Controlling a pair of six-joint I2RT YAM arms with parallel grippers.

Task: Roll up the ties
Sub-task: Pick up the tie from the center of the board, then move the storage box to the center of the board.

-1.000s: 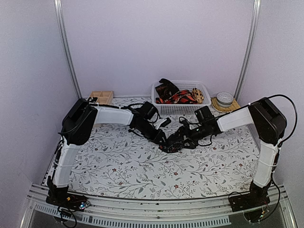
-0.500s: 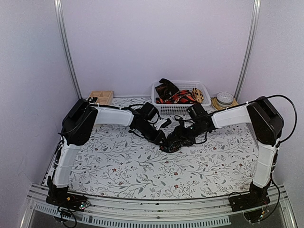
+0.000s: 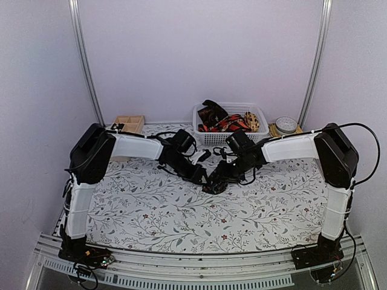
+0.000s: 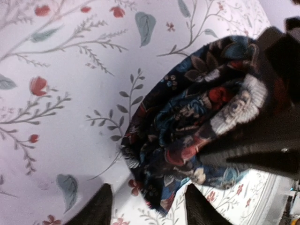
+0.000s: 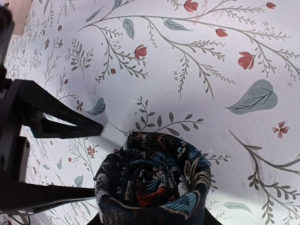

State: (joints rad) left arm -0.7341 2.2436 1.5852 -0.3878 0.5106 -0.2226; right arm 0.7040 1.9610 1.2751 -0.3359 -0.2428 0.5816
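Mid-table: rolled tie [image 5: 152, 187], and the right gripper [image 3: 222, 179] has got it

Your left gripper [image 4: 150, 208] is spread and empty, tips just short of the roll's side. The right jaws pinch it, spiral end facing that wrist, so the coil axis runs along those fingers. More ties [image 3: 224, 122] sit in the basket [image 3: 233, 139] behind.
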